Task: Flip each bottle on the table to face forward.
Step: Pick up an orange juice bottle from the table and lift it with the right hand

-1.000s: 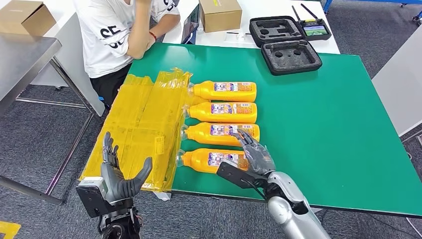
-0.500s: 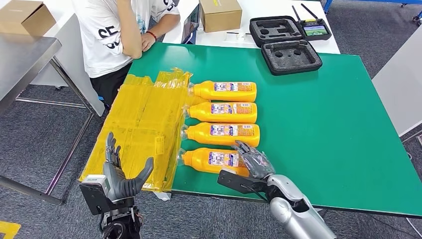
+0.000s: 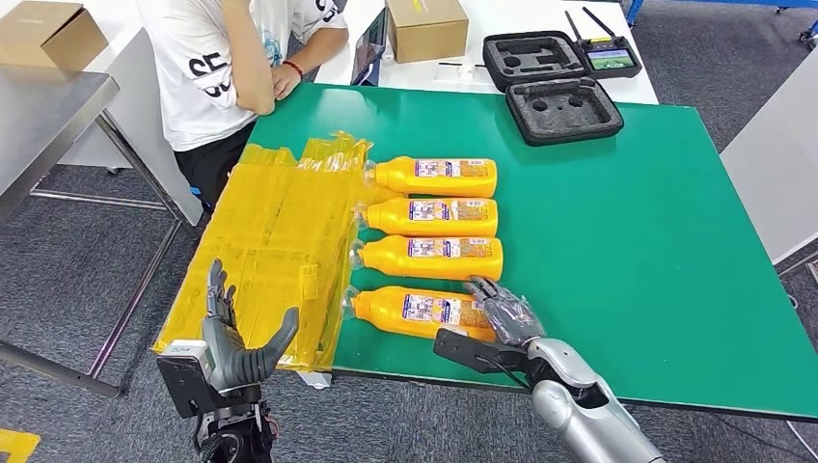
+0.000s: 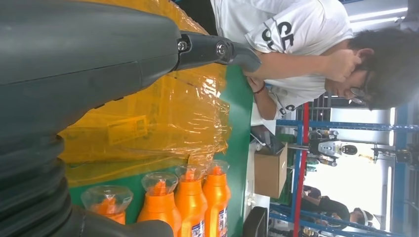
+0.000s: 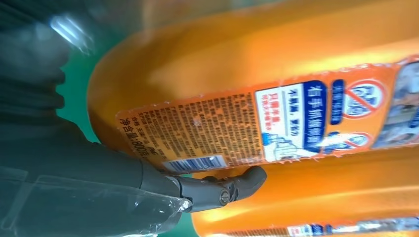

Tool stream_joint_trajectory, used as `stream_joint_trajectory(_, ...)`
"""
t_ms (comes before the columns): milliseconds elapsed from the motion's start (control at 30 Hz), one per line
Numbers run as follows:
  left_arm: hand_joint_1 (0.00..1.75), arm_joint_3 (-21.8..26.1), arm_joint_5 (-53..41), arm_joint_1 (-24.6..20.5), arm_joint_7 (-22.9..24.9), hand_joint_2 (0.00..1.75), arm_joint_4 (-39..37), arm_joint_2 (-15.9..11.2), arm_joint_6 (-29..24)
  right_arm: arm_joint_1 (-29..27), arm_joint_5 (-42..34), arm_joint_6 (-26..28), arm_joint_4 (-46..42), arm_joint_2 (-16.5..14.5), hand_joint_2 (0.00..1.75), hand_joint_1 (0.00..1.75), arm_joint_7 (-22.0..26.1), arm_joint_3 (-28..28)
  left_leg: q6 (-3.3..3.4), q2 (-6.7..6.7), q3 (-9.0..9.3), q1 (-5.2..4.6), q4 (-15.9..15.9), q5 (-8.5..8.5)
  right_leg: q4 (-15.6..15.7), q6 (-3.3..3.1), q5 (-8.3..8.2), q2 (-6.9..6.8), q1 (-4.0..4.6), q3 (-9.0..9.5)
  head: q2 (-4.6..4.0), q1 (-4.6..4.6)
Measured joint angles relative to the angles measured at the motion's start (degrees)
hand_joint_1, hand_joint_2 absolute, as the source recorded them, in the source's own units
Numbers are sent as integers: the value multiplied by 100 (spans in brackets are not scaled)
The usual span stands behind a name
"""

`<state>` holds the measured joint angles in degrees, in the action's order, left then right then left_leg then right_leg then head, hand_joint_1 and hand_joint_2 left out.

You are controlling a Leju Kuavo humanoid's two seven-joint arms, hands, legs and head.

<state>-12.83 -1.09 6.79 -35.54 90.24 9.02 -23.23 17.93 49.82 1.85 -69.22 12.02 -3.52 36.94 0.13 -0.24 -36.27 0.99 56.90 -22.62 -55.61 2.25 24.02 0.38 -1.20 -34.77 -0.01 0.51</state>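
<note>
Four orange bottles lie on their sides in a row on the green table (image 3: pixel 637 241), caps to the left: the nearest bottle (image 3: pixel 413 310), the third (image 3: pixel 434 258), the second (image 3: pixel 434 217) and the farthest (image 3: pixel 439 177). My right hand (image 3: pixel 504 313) rests on the base end of the nearest bottle (image 5: pixel 276 74), fingers spread over it. Its index finger lies along the label's edge, in the gap beside the third bottle (image 5: pixel 321 197). My left hand (image 3: pixel 236 347) hovers open off the table's left front corner, holding nothing. The bottle caps (image 4: pixel 188 197) show past my left hand (image 4: pixel 74 59).
Crumpled yellow plastic wrap (image 3: pixel 280 241) covers the table's left side, touching the bottle caps. A black foam case (image 3: pixel 564 106) sits at the far edge. A person (image 3: pixel 231 68) leans on the far left corner. A cardboard box (image 3: pixel 426 27) stands behind on a white table.
My right hand has dropped back from over the third bottle onto the base end of the nearest bottle. My left hand has barely shifted. The person's arm has moved.
</note>
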Motion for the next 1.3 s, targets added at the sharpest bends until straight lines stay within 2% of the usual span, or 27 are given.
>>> stream_joint_trajectory(200, 0, -2, 32, -1, -2, 175, -15, -5, -9, 10, 44, -21, 42, 42, 175, 51, -24, 8, 0, 0, 1, 0, 0, 0, 0, 0, 0, 0, 0, 0, 1, 1)
stream_joint_trajectory(233, 0, -2, 32, -1, -2, 175, -23, -7, -9, 11, 44, -21, 46, 44, 175, 62, -25, 8, 0, 0, 1, 0, 0, 0, 0, 0, 0, 0, 0, 1, 1, 1)
stream_joint_trajectory(333, 0, -4, 32, -1, -3, 175, -38, -8, -9, 15, 45, -21, 59, 47, 175, 138, -26, 8, 0, 0, 3, 0, 0, 0, 0, 0, 0, 0, 0, 2, 1, 1)
stream_joint_trajectory(367, 0, -5, 33, -1, -3, 175, -40, -8, -9, 18, 47, -22, 63, 48, 175, 156, -26, 8, 0, 0, 4, 0, 0, 0, 0, 0, 0, 0, 0, 3, 1, 1)
stream_joint_trajectory(467, 0, -10, 50, -1, -2, 175, -44, -8, -6, 27, 51, -29, 72, 51, 175, 172, -25, 8, 0, 0, 6, 0, 0, 0, 0, 0, 0, 0, 0, 4, 0, 1)
stream_joint_trajectory(633, 0, -16, 112, 2, -4, 175, -45, -10, 5, 26, -46, -34, 74, 51, 175, 175, 62, 9, 0, 0, 6, 0, 0, 0, 0, 0, 0, 0, 0, 5, 1, 1)
stream_joint_trajectory(767, 0, -20, 128, 6, -7, 175, -45, -14, -20, 24, -290, -24, 83, 45, 175, 175, 331, 10, 0, 0, 5, 0, 0, 0, 0, 0, 0, 0, 0, 6, 1, 1)
stream_joint_trajectory(900, 0, -39, 164, 11, -19, 175, -47, -24, -20, -11, -848, 3, 93, 27, 175, 175, 931, 11, 0, -1, 2, 0, 0, 0, 0, 0, 0, 0, 0, 4, 0, 1)
stream_joint_trajectory(1033, 0, -49, 176, 9, -38, 175, -67, -32, -15, -27, -1214, 14, 93, -14, 175, 175, 1327, 4, 0, 0, 1, 0, 0, 0, 0, 0, 0, -1, 0, 3, 1, 1)
stream_joint_trajectory(1300, 0, -45, 360, 23, -230, 175, -103, -47, -21, -75, -2661, 18, 46, -271, 175, 175, 2694, -209, 0, 0, -1, 0, 0, 0, -1, 0, 0, -1, 0, 2, 1, 0)
